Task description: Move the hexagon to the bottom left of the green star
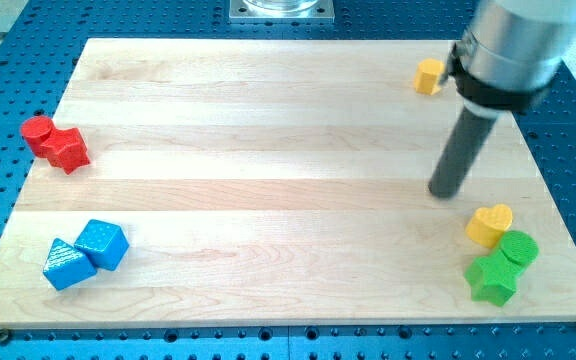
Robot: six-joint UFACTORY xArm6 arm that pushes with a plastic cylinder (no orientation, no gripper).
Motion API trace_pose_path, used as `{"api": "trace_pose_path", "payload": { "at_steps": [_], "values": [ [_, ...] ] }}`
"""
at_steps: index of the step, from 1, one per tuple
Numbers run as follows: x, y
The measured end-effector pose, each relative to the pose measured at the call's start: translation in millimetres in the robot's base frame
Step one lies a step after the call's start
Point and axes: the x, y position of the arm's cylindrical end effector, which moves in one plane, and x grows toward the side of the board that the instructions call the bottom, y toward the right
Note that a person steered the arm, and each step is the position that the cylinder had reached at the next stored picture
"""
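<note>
The yellow hexagon (429,76) lies near the view's top right of the wooden board. The green star (492,279) lies at the view's bottom right, touching a green cylinder (519,247) just above and to its right. A yellow heart (490,224) sits just above the green pair. My tip (441,192) rests on the board between the hexagon and the heart, well below the hexagon and up-left of the heart, touching no block.
A red cylinder (38,131) and a red star (68,150) touch at the view's left edge. A blue cube (102,244) and a blue triangular block (66,266) touch at the bottom left. The board (268,200) lies on a blue perforated base.
</note>
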Motion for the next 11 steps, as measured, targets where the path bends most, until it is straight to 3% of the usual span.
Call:
{"api": "trace_pose_path", "payload": {
  "at_steps": [1,2,3,4,5,6,7,8,9,10,11],
  "values": [
    [-77,80],
    [-185,122],
    [-236,71],
    [-121,18],
    [-71,24],
    [-110,-5],
    [-75,-24],
    [52,-57],
    [64,-75],
    [69,-148],
    [131,-184]
  ]
}}
